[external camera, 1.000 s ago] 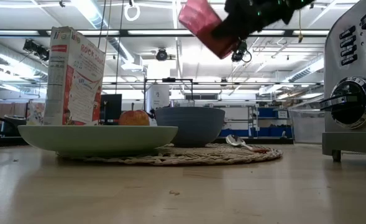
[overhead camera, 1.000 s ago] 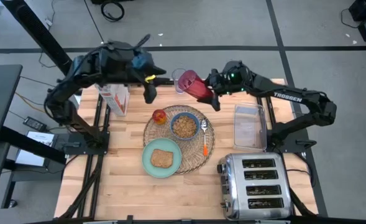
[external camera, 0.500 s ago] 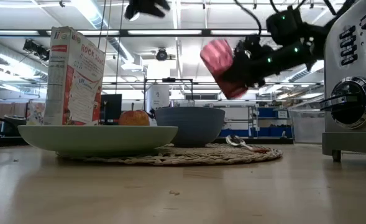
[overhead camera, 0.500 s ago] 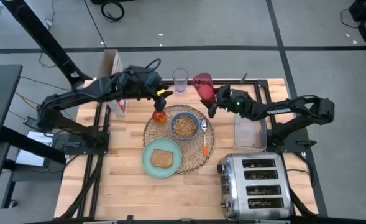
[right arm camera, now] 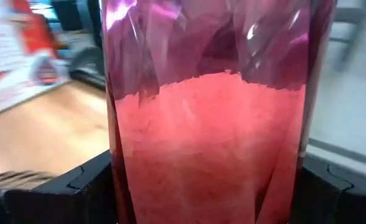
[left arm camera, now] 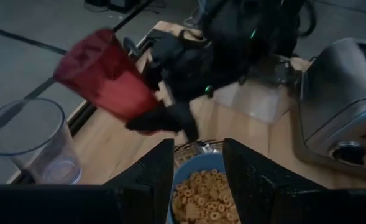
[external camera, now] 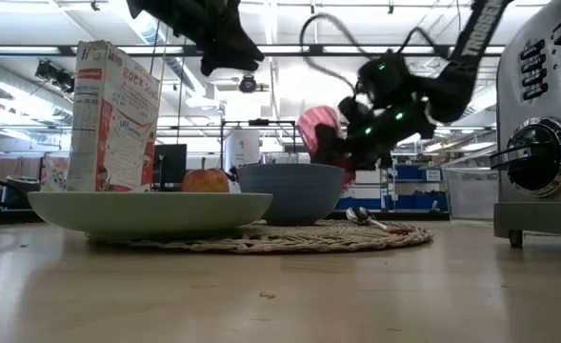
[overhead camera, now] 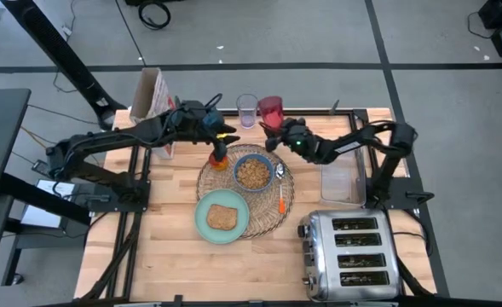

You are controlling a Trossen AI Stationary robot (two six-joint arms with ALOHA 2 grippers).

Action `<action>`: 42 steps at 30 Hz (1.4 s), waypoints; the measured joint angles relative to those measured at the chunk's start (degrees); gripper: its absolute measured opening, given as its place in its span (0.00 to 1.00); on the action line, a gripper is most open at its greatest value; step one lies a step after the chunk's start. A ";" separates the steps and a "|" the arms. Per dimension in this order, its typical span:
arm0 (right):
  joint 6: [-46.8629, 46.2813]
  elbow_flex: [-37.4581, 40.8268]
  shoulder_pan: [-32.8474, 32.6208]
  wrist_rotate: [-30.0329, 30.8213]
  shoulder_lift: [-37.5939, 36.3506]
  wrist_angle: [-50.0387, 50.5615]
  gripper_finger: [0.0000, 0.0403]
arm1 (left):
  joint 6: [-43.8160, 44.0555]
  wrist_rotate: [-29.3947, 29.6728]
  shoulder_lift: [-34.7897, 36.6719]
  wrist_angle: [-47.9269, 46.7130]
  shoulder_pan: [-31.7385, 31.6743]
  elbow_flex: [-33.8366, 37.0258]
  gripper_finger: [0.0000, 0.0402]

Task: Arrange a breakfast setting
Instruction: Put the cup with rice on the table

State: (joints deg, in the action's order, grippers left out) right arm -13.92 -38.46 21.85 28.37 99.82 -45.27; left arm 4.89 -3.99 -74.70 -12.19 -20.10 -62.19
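The round wicker placemat carries the blue bowl of cereal, the mint-green plate with the toast slice, and the orange-handled spoon. The red-yellow apple sits at the mat's far left edge. My left gripper hovers open above the apple, nothing between its fingers. Near the table's far edge my right gripper is shut on the glass of pink drink, beside an empty clear cup. My right gripper pinches the glass by its lower wall, one finger on each side. The fingers reach in roughly level from the table's right. The glass is tilted, its mouth leaning away from the gripper. The bowl hides its foot in the low view.
A cereal box stands at the far left. A clear plastic container lies at the right, and a chrome toaster fills the near right corner. Bare wood shows at the near left.
Both grippers have come down. My right gripper has sunk toward the table's far edge with the glass and rolled, so the glass, tipped far over before, now stands nearer upright. My left gripper has dropped toward the apple, shifting a little to the right.
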 joint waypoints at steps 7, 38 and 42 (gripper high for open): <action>-4.57 -7.69 -3.69 17.36 5.07 3.47 0.84 | -2.00 -0.47 3.02 -1.22 -0.10 -0.05 0.36; -14.62 -12.05 -3.09 30.52 19.08 7.21 0.84 | 0.48 -2.01 7.85 -9.64 0.98 -0.07 0.36; -14.85 -12.00 -4.38 31.31 19.12 7.24 0.84 | 2.07 -2.06 7.62 -9.93 0.01 -0.07 0.36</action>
State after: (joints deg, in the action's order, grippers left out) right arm -28.77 -50.46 17.47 59.68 118.94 -38.02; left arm 6.96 -6.04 -67.08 -22.12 -20.09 -62.26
